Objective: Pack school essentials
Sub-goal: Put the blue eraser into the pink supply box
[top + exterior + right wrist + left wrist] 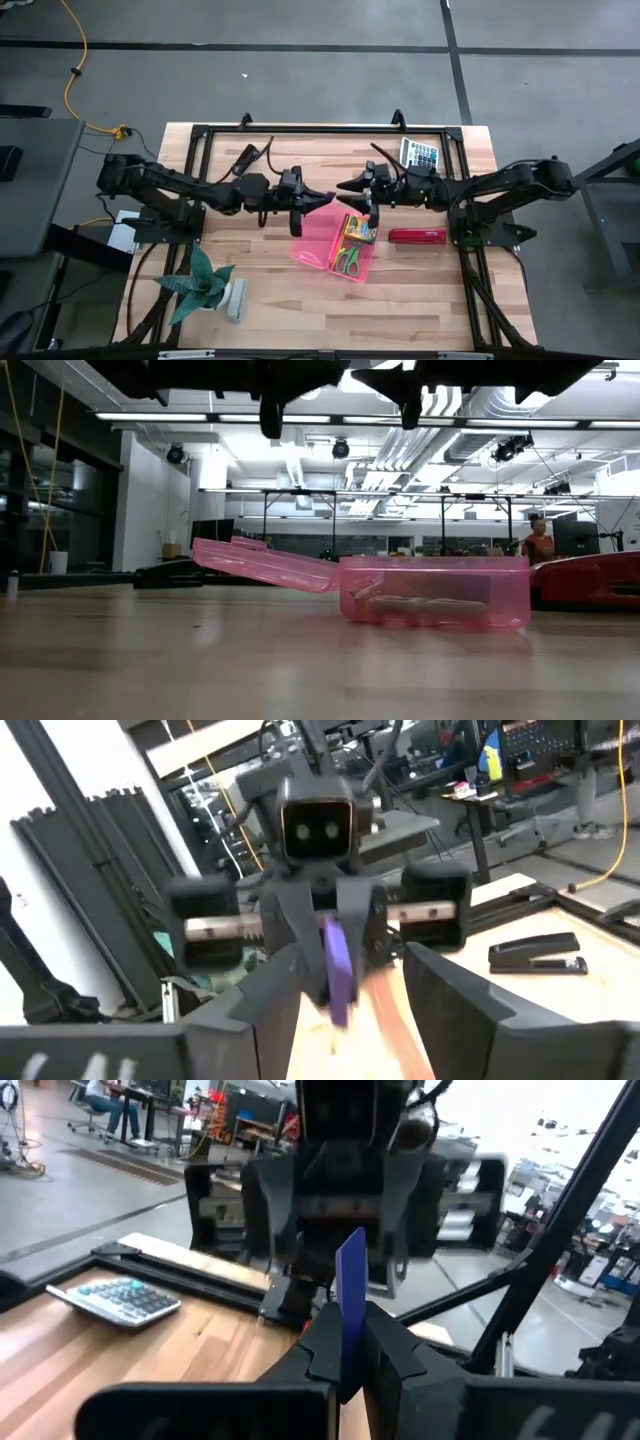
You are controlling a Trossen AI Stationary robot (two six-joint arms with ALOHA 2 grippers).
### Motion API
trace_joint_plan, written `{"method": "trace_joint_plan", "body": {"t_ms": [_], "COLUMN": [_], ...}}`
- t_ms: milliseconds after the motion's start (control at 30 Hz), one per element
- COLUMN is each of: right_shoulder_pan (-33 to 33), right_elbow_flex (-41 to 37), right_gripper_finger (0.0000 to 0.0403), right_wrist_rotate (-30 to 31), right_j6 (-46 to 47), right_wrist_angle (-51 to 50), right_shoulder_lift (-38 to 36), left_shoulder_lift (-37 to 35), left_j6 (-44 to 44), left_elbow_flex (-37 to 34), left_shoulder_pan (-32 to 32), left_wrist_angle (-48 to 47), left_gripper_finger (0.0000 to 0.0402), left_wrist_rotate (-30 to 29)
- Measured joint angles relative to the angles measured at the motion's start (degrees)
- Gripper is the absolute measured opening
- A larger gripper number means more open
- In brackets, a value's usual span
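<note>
A small flat blue eraser [350, 1280] stands up from my left gripper [325, 196], which is shut on it high above the table's middle. My right gripper [345, 186] faces it from the right, open, with its fingers on either side of the eraser [338, 965] and apart from it. Below them the pink see-through pencil case [318, 243] lies open on the table, lid spread to the left. The yellow-green crayon box [358, 229] and green-handled scissors [346, 260] lie in its tray. Pencils and pens are not in view. My left gripper pinches the blue eraser's lower end [349, 1342] between its two fingers. The fingers reach level from the table's left side. The eraser is lifted clear and sticks out upright past the fingertips [395, 1355], its free end toward my right gripper.
A red stapler [417, 236] lies right of the case. A calculator [421, 153] sits near the far right corner. A potted green plant [205, 285] stands at the near left. A black frame runs around the table's edges. Bare wood lies between plant and case.
</note>
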Motion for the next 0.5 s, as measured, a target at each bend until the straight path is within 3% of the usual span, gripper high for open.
{"method": "trace_joint_plan", "body": {"t_ms": [500], "right_shoulder_pan": [0.2], "right_elbow_flex": [0.0], "right_gripper_finger": [0.0143], "right_wrist_rotate": [-1.2], "right_j6": [2.3], "right_wrist_angle": [0.8], "right_shoulder_lift": [0.3], "left_shoulder_lift": [4.1], "left_j6": [-0.9], "left_elbow_flex": [3.5], "left_shoulder_pan": [0.9], "left_wrist_angle": [2.9], "left_gripper_finger": [0.0], "left_wrist_rotate": [0.9]}}
